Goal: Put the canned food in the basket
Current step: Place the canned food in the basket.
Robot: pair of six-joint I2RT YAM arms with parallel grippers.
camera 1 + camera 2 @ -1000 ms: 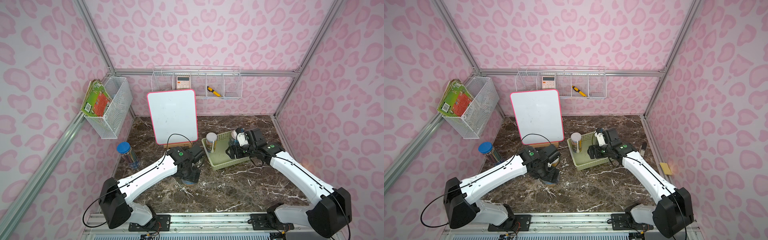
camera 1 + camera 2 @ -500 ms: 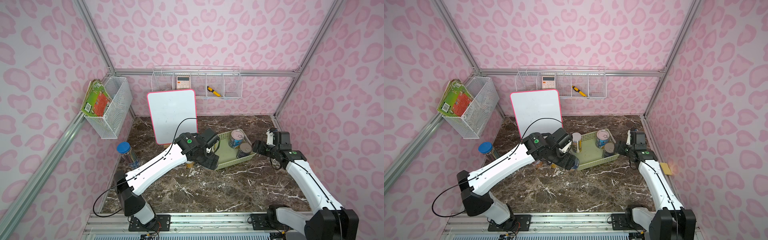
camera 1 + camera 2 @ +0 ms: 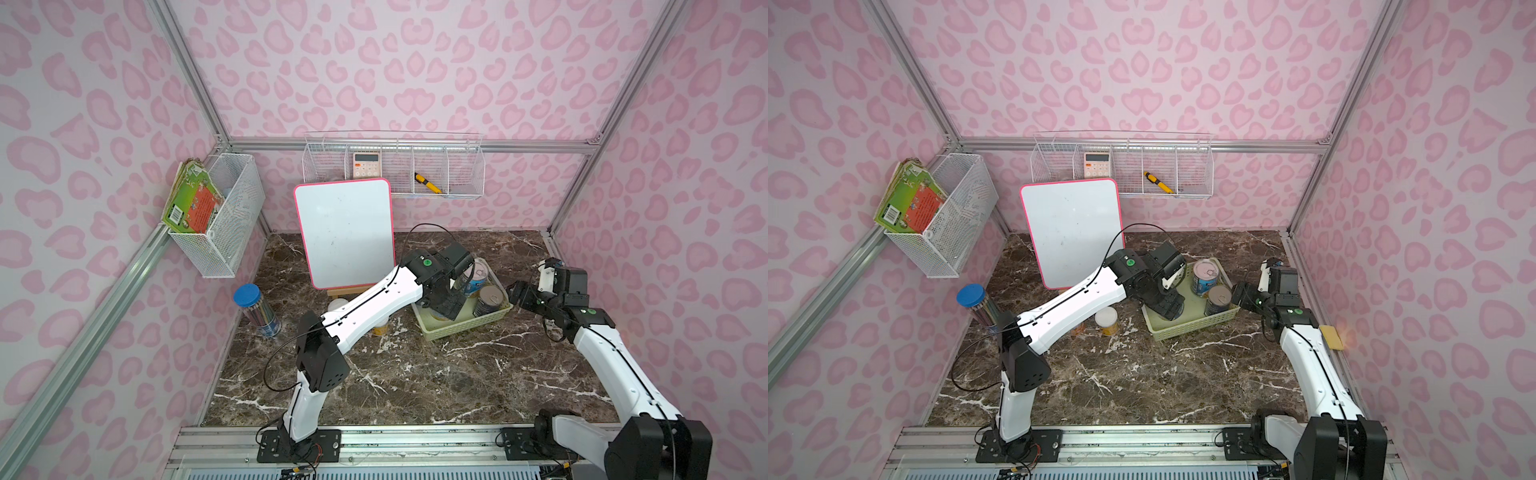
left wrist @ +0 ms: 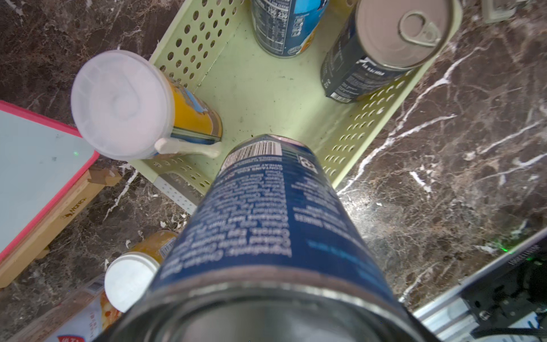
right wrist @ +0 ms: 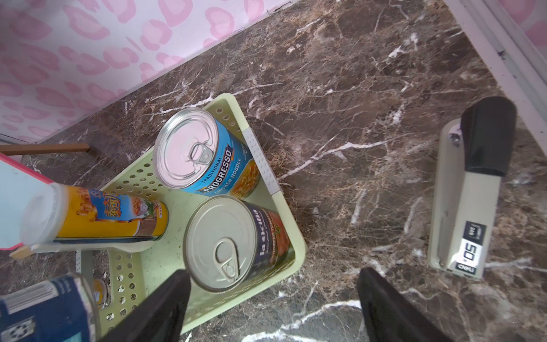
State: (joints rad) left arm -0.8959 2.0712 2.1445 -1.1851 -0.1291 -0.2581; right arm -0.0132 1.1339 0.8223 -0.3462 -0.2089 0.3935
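My left gripper (image 3: 446, 305) is shut on a dark blue canned food tin (image 4: 275, 222), held upright over the front left part of the pale green basket (image 3: 465, 328). Whether the tin touches the basket floor I cannot tell. Inside stand a blue soup can (image 5: 204, 157), a dark pull-tab can (image 5: 231, 242) and a yellow can with a white lid (image 4: 124, 103). Another white-lidded yellow can (image 3: 1106, 320) stands on the table left of the basket. My right gripper (image 5: 273, 275) is open and empty, just right of the basket.
A white stapler (image 5: 467, 201) lies on the marble to the right of my right gripper. A pink-framed whiteboard (image 3: 345, 232) stands to the left of the basket. A blue-lidded jar of pencils (image 3: 255, 309) is at the far left. White wire baskets (image 3: 395, 174) hang on the walls.
My left arm has lifted the dark blue can from the table and carried it right, over the basket. My right gripper has left the basket and drawn back to the right.
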